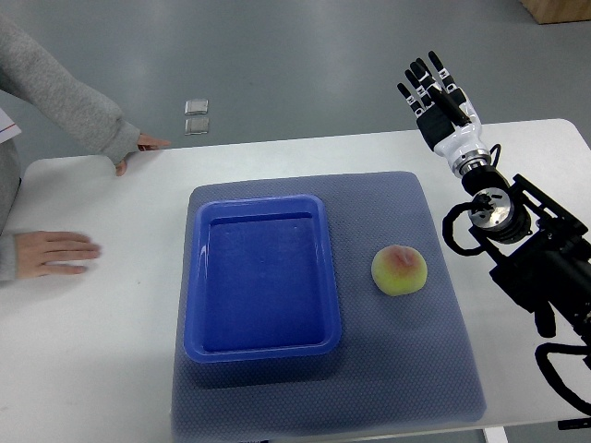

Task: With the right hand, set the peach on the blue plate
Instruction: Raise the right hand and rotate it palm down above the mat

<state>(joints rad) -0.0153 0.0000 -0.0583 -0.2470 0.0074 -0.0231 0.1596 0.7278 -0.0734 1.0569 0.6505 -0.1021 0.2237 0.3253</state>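
While the peach (399, 270) lies on the grey mat (406, 369) toward the table's (92, 369) right side, just beside the right rim of the blue plate (261, 349), the right hand (441, 103) is well apart from it, up near the table's far right corner. The fingers (423, 85) are spread and straight, holding nothing, and they point away from the robot, reaching past the far edge of the table over the grey floor. The peach sits nearer the robot than the hand and somewhat to its left, with bare mat and table between them. The white wrist and black forearm run back from the hand toward the right edge of the table.

The blue plate is a deep rectangular tray, lying on the left half of the mat. A person's hands (55, 253) rest on the table at its left edge, one near the far left corner in a grey sleeve (65, 97).
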